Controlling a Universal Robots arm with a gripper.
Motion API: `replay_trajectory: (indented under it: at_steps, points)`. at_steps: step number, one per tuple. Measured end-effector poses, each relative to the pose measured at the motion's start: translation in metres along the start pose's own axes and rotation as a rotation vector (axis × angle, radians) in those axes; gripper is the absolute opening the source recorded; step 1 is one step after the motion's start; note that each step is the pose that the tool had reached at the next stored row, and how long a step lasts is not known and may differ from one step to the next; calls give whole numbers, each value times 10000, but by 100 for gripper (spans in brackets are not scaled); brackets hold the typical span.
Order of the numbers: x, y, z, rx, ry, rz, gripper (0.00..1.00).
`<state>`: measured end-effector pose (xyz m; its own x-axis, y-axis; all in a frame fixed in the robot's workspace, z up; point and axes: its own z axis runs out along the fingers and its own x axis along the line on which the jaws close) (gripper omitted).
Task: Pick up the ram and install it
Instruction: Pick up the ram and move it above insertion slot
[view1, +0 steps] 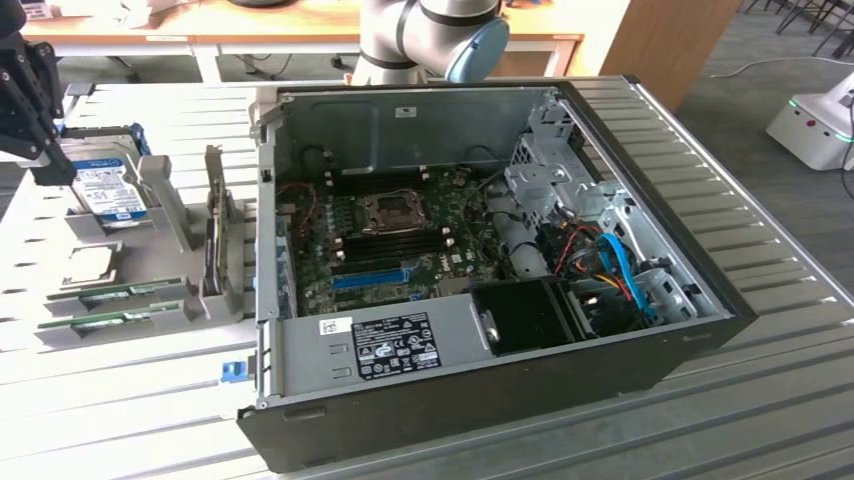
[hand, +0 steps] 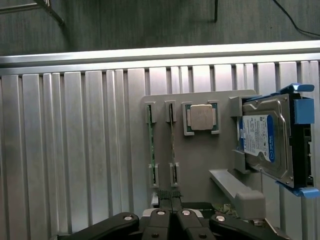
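Note:
Two ram sticks lie side by side in a grey holder on the table at the exterior view's left, one (view1: 123, 294) beside the other (view1: 96, 320). In the wrist view they stand edge-on in their clips, one ram stick (hand: 150, 142) and its twin (hand: 172, 142). My gripper (view1: 56, 172) hangs above the holder near the sticks. Seen from the wrist, the gripper (hand: 170, 197) is shut with its fingertips pressed together and nothing between them. The open computer case (view1: 601, 110) shows the motherboard's dark memory slots (view1: 400, 240).
The grey holder (hand: 200, 165) also carries a square processor (hand: 201, 117) and a silver hard drive (hand: 265, 142) with a blue label in a blue bracket. A long blue slot (view1: 370, 277) crosses the motherboard. Cables (view1: 617, 265) fill the case's right side. The table is ribbed metal.

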<state>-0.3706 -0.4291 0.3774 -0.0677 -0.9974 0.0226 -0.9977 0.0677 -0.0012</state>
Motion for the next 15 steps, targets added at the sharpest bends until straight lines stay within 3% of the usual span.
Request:
replay_trajectory:
  at_steps: [4, 15]
  points:
    - [-1, -5, 0, -9, -126, 0, 11]
    - [-12, 20, 10, -9, -140, -1, 11]
